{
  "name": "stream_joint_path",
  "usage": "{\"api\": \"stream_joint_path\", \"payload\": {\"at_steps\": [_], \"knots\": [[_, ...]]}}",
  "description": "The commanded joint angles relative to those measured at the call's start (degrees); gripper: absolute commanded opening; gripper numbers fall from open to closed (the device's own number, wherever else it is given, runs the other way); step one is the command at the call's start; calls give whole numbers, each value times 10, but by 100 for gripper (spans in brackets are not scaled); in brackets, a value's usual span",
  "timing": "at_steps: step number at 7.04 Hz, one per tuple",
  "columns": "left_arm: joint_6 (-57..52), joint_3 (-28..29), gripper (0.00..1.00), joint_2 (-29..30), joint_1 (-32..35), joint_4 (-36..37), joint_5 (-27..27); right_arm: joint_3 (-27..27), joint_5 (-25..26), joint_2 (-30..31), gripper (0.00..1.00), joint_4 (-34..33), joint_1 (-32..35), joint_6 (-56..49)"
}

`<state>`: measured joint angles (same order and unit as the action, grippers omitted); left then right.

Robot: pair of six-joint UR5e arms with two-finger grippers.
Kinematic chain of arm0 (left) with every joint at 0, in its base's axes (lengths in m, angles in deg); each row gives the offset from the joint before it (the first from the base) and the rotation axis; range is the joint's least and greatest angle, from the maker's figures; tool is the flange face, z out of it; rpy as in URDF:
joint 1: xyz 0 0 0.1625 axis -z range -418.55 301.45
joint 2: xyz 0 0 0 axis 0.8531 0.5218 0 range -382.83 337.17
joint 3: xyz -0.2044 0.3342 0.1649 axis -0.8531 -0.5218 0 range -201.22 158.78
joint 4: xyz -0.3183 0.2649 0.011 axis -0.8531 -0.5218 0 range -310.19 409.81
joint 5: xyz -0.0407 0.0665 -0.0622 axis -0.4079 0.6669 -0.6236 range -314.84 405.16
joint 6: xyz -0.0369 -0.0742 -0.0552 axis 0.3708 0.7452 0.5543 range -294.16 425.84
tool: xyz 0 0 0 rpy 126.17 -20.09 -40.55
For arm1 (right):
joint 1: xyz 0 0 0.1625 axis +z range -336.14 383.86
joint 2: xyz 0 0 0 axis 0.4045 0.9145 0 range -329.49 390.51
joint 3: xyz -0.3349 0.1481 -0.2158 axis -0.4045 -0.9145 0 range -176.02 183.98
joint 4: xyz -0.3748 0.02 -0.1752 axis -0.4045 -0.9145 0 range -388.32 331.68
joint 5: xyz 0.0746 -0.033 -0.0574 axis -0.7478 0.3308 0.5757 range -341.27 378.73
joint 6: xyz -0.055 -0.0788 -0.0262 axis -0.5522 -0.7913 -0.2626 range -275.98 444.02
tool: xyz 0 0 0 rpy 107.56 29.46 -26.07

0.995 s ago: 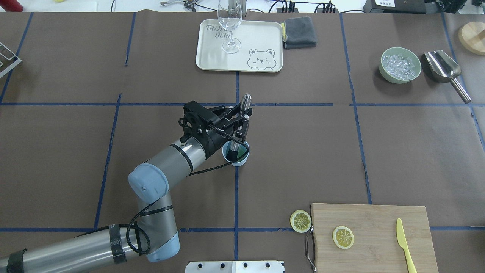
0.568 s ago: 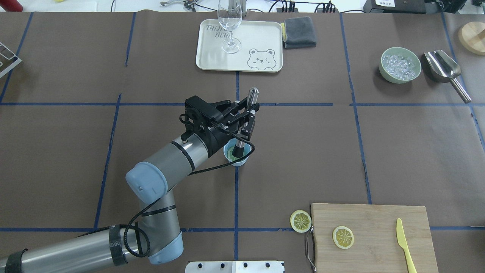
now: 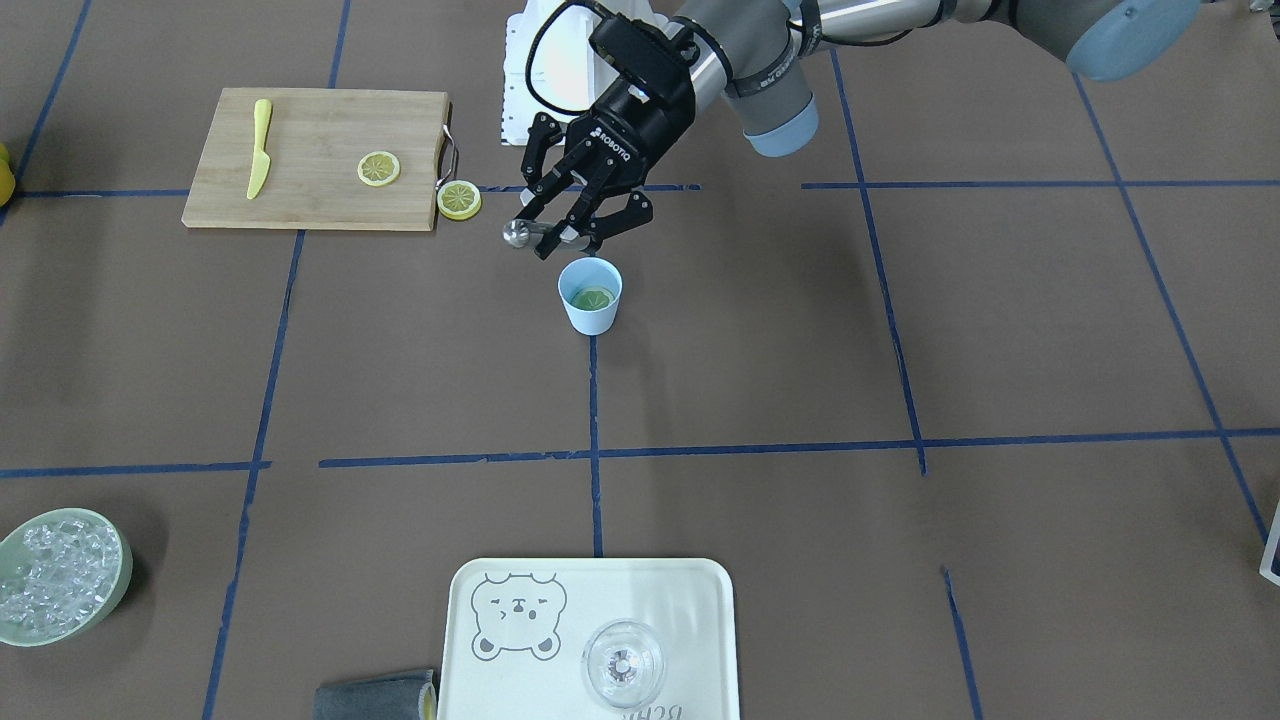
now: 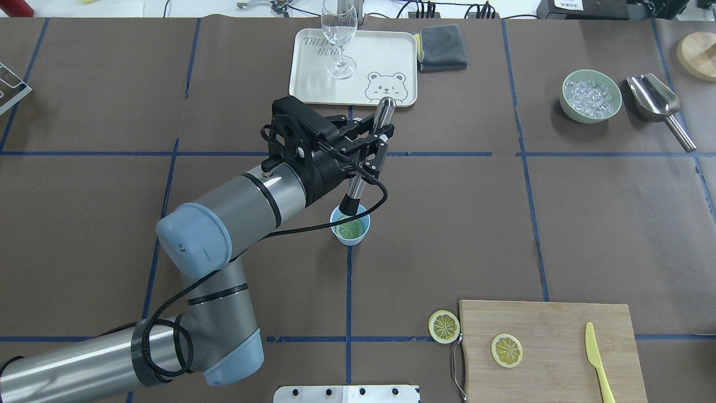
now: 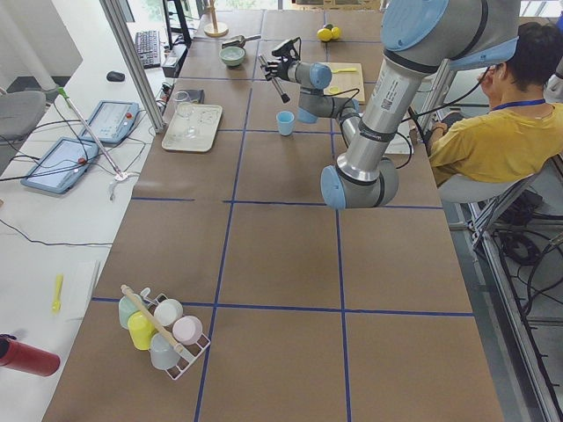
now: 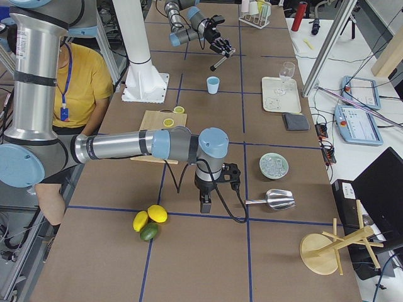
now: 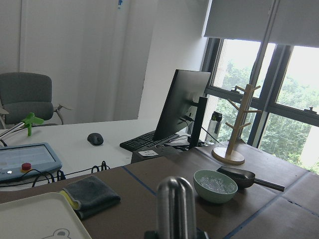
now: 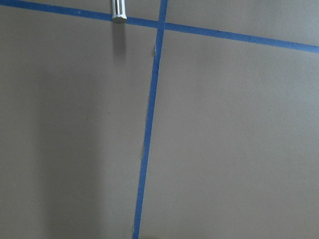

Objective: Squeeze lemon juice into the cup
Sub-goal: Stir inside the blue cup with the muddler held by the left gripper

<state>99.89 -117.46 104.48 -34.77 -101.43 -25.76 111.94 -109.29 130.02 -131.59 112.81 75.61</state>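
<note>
The light-blue cup (image 4: 359,238) stands upright on the counter (image 4: 615,224) with one lemon slice (image 4: 350,228) lying flat at its bottom. Far to the robot's right of the cup and further from the robot, a pale green bowl (image 4: 590,118) is full of ice cubes (image 4: 590,92), and a steel scoop (image 4: 654,101) lies beside it. Beyond the cup, away from the robot, a cream tray (image 4: 391,56) with a bear drawing carries one upright wine glass (image 4: 339,39). A folded grey cloth (image 4: 443,47) lies just beside the tray.

The left arm reaches in with its elbow bent and its wrist about level. The left tool (image 4: 373,150) hangs above the cup, a little beyond it, and pinches a steel muddler (image 4: 380,117) across its shaft. The muddler is tilted, its black end lowest and over the cup's mouth but clear of it, its rounded steel end up and away from the robot. The right tool (image 6: 205,206) points down at the counter far to the robot's right of the cup, and I cannot tell whether it is spread or pressed together.

Nearer the robot and to the right of the cup, a wooden cutting board (image 4: 554,324) bears a second slice (image 4: 507,350) and one yellow knife (image 4: 597,364). A third slice (image 4: 444,326) lies on the counter at the board's cup-side edge. That makes three slices and one cup.
</note>
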Motion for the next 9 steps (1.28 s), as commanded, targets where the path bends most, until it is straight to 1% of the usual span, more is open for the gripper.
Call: {"api": "stream_joint_path", "payload": {"at_steps": [1,2,3,4,5,7,8,9], "knots": [[5,-27,0,-14,48,155,-73,-1,1,1,100,0,0,1],[8,-44,0,-28,69,249,-104,-4,0,1,100,0,0,1],[8,-69,0,-30,99,375,-156,-4,0,1,100,0,0,1],[6,-102,0,-54,112,468,-170,-5,0,1,100,0,0,1],[0,-133,0,-100,118,509,-171,-6,1,0,100,0,0,1],[13,-127,0,-192,135,518,-172,-7,0,0,100,0,0,1],[41,-127,0,-223,146,518,-173,-7,0,0,100,0,0,1],[54,-120,0,-240,152,518,-188,-7,0,0,100,0,0,1]]}}
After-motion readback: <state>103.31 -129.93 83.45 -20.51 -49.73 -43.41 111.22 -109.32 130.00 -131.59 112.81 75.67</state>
